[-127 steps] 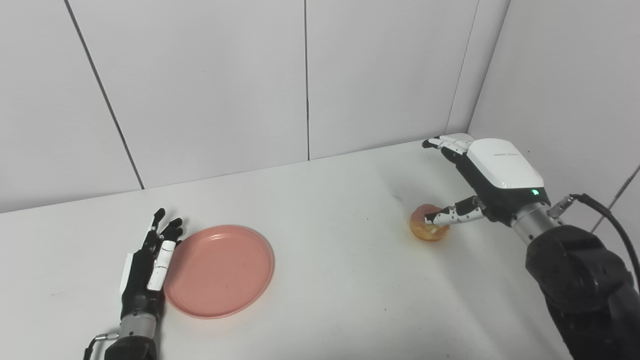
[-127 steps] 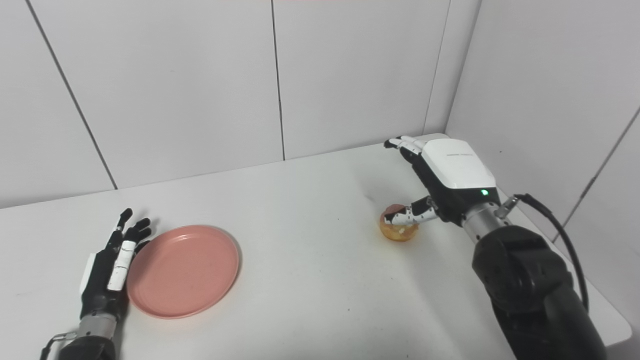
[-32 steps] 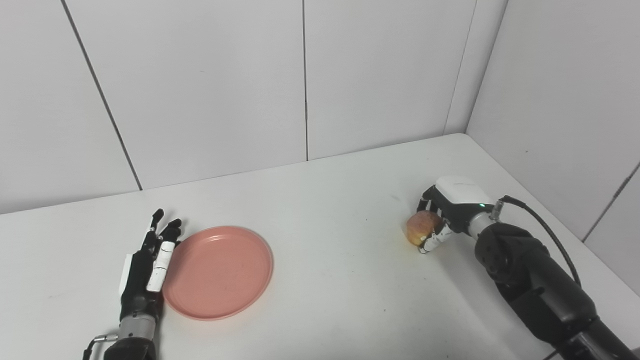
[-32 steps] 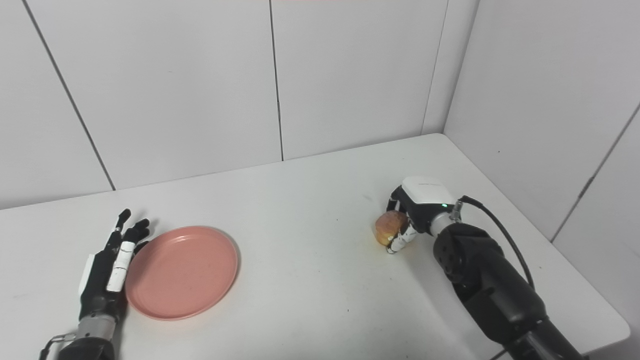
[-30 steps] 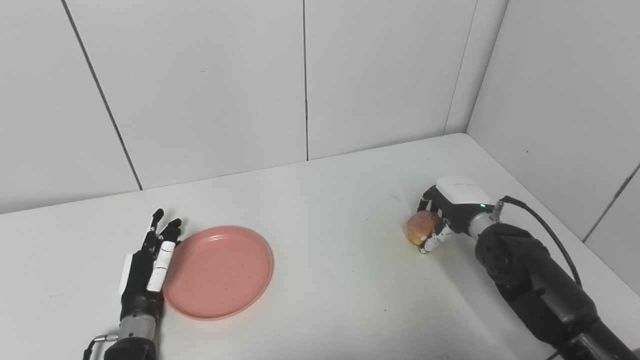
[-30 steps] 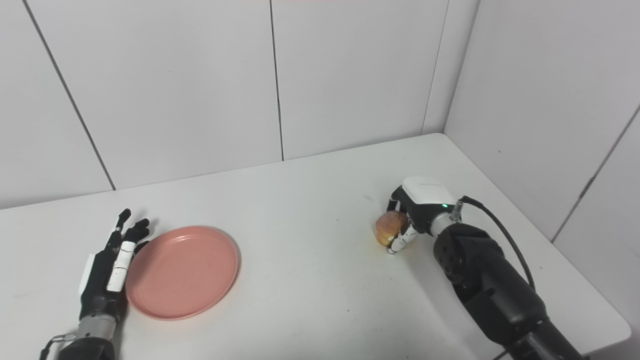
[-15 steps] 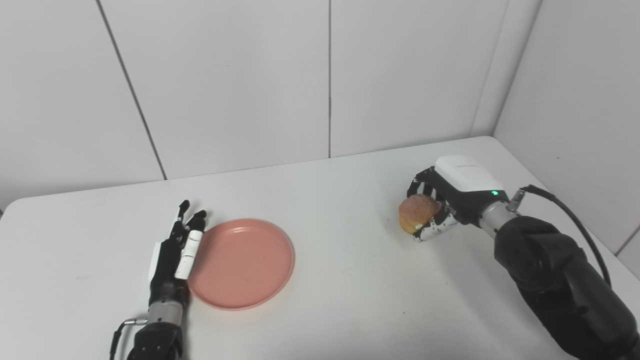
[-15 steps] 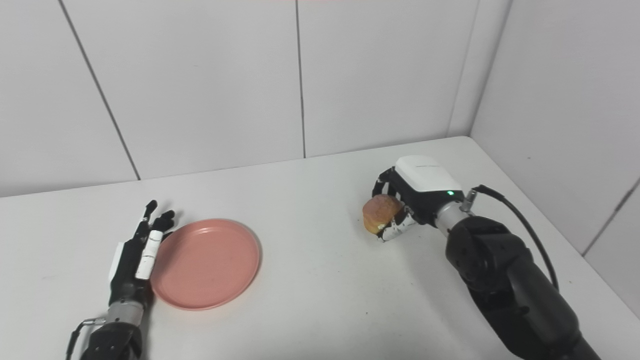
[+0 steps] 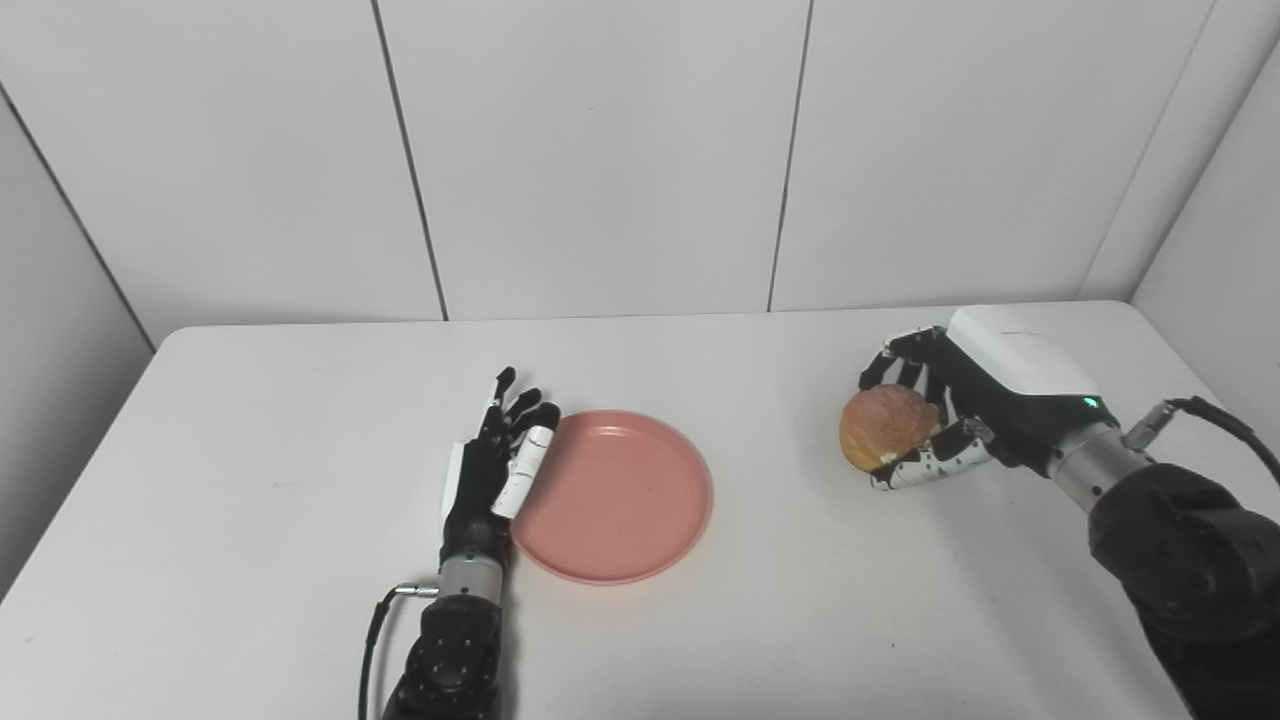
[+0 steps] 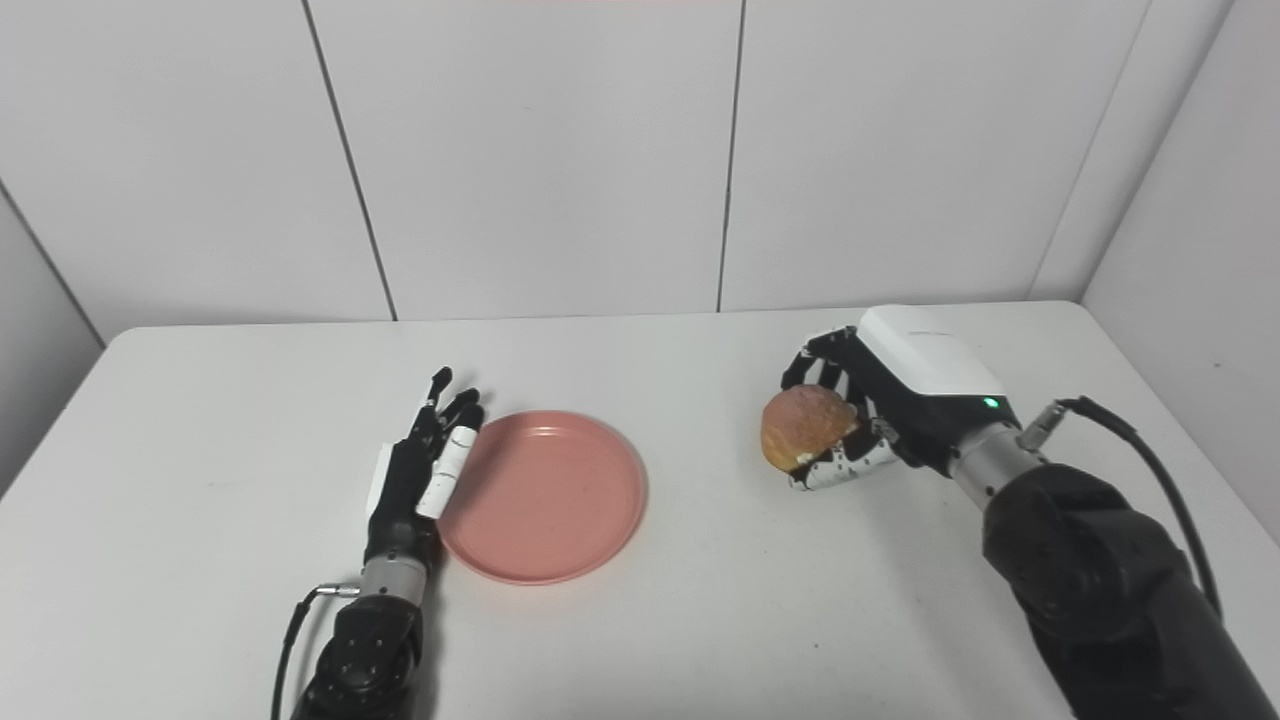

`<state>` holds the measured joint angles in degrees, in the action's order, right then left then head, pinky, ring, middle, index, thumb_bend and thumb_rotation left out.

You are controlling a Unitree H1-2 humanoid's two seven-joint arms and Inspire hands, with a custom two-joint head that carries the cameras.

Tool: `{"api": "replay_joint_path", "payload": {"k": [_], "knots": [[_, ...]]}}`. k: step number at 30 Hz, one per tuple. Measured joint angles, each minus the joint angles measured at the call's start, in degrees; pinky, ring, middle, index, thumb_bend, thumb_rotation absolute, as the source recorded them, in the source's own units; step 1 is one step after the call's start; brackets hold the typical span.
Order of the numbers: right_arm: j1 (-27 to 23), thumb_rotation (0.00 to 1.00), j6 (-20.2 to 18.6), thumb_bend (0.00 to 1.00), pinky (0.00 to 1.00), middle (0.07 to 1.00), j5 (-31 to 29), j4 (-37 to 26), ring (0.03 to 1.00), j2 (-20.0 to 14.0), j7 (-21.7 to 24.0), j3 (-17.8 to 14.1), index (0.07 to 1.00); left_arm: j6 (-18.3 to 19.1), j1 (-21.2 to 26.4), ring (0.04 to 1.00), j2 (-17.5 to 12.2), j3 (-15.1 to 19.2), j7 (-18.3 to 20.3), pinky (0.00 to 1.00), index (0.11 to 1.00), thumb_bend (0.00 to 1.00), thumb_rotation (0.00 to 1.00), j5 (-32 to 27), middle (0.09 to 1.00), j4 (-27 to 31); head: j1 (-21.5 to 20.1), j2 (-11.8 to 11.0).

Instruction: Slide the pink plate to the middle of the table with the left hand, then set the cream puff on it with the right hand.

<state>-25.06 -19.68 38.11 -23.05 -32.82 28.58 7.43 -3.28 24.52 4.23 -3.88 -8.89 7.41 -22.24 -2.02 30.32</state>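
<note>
The pink plate [image 9: 612,496] lies flat near the middle of the white table [image 9: 250,420]. My left hand [image 9: 492,472] is open, its fingers stretched flat along the plate's left rim and touching it. My right hand [image 9: 945,415] is shut on the golden-brown cream puff [image 9: 878,426] and holds it a little above the table, to the right of the plate. The same scene shows in the right eye view, with the plate [image 10: 545,496], the left hand [image 10: 420,470] and the cream puff [image 10: 802,425].
White panelled walls close the table at the back and on the right [image 9: 1210,200]. A black cable [image 9: 1215,425] runs from my right wrist. A thin cable [image 9: 372,640] hangs by my left forearm.
The camera has swung left, so the whole picture has shifted right. My right hand has lifted the cream puff off the table. The left hand and plate keep their places relative to each other.
</note>
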Motion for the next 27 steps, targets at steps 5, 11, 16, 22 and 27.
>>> {"api": "replay_joint_path", "payload": {"k": [5, 11, 16, 22, 27], "knots": [[-1.3, 0.00, 1.0, 0.52, 0.19, 0.410, -0.7, 1.8, 0.274, 2.8, -0.9, 1.4, 0.518, -0.9, 0.7, 0.844, 0.6, -0.7, -1.2, 0.84, 0.939, 0.76, 0.91, 1.5, 0.860, -1.9, 3.8, -1.2], [-3.4, 0.00, 3.1, 0.52, 0.18, 0.396, -1.3, 4.6, 0.261, 9.0, -2.6, 5.3, 0.511, -2.2, 1.4, 0.835, 0.8, -1.5, -2.0, 0.84, 0.943, 0.74, 0.93, 2.9, 0.852, -3.6, 6.4, -3.2], [-4.4, 0.00, 4.8, 0.53, 0.23, 0.428, -0.3, 8.9, 0.308, 11.9, -4.3, 8.3, 0.508, -2.3, 1.4, 0.835, 0.9, -1.6, -2.2, 0.83, 0.947, 0.76, 0.93, 3.1, 0.856, -3.7, 6.3, -4.0], [-5.5, 0.00, 5.3, 0.53, 0.25, 0.432, 2.9, 12.5, 0.327, 14.7, -4.8, 12.0, 0.505, -2.6, 1.5, 0.837, 0.9, -1.6, -2.3, 0.82, 0.949, 0.76, 0.91, 2.9, 0.858, -4.0, 5.5, -5.0], [-6.4, 0.00, 5.3, 0.53, 0.24, 0.418, 3.0, 15.2, 0.326, 17.1, -4.8, 13.1, 0.508, -2.7, 1.6, 0.835, 0.9, -1.7, -2.3, 0.82, 0.947, 0.80, 0.94, 2.8, 0.857, -4.3, 5.5, -5.2]]}}
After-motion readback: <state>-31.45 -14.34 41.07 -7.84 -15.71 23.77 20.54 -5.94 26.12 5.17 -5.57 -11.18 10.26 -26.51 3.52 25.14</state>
